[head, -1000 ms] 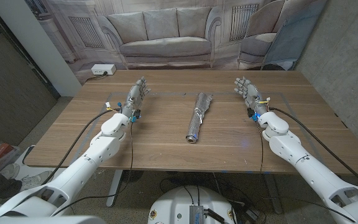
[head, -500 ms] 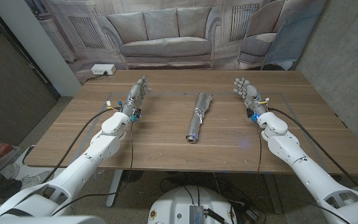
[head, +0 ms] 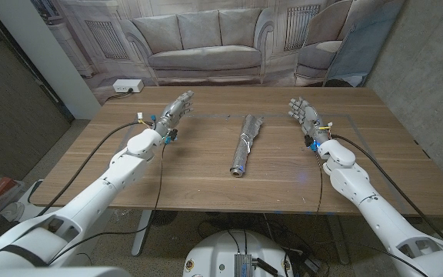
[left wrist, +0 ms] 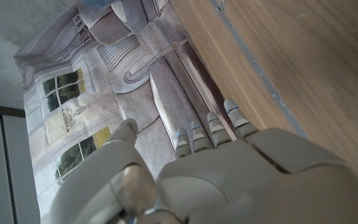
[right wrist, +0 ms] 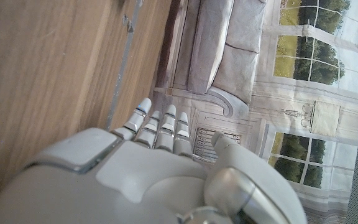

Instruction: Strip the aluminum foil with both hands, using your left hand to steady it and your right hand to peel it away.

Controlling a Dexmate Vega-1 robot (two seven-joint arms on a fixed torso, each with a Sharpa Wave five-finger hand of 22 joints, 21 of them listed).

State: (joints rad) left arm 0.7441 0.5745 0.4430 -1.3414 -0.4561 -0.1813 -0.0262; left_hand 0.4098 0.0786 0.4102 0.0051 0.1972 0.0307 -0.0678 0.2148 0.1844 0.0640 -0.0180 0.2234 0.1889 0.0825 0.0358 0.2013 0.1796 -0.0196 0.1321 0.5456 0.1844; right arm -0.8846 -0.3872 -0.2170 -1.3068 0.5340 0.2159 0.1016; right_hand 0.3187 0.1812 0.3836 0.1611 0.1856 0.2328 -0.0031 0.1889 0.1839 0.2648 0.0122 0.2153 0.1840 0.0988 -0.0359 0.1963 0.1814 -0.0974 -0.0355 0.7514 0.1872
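A long object wrapped in crinkled aluminum foil (head: 244, 145) lies lengthwise in the middle of the wooden table (head: 206, 173), its open end toward me. My left hand (head: 176, 111) is raised over the far left of the table, fingers straight and apart, holding nothing, well left of the foil. My right hand (head: 304, 113) stands at the far right, fingers straight, also holding nothing. In the left wrist view the left hand (left wrist: 216, 168) shows from behind with its fingers stretched out. The right hand (right wrist: 148, 168) looks the same in the right wrist view.
A white power strip (head: 127, 87) sits at the table's far left corner. A backdrop printed with a sofa (head: 206, 38) hangs behind the table. Cables run along both forearms. Bare tabletop lies on either side of the foil.
My left hand has lifted and moved a little toward the foil. The right hand and the foil have stayed where they were.
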